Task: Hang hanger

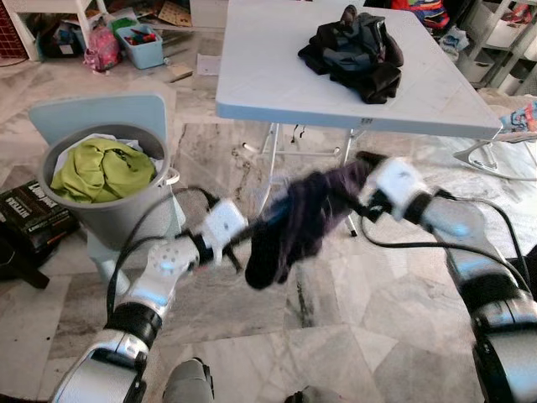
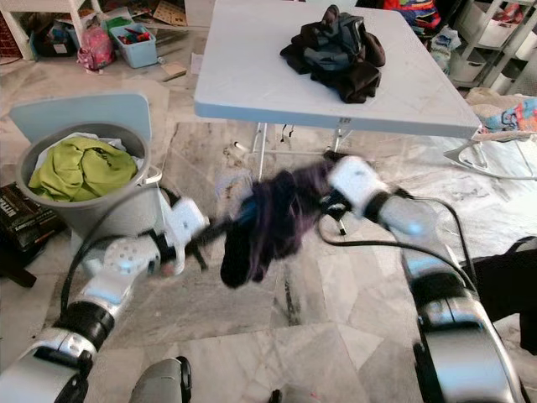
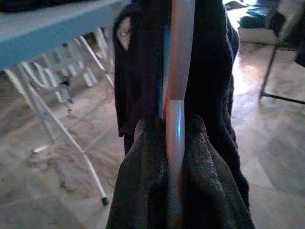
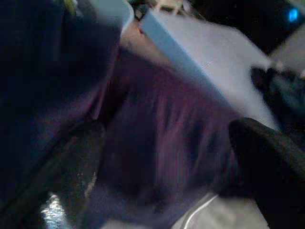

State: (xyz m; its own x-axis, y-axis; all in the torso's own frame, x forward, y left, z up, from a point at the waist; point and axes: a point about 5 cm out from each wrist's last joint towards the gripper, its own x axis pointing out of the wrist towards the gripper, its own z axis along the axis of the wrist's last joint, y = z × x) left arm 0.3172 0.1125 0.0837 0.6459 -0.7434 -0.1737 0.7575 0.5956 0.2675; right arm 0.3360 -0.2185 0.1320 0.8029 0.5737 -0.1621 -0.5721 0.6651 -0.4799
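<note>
Dark garment [image 1: 294, 222] draped on pale hanger [image 3: 177, 95], held mid-air below worktop [image 1: 277, 92] front edge. Left gripper [image 1: 239, 239] closed on hanger; right gripper [image 1: 362, 195]: fingers apart at garment. Hanging itself not yet done; no rail visible.
</note>
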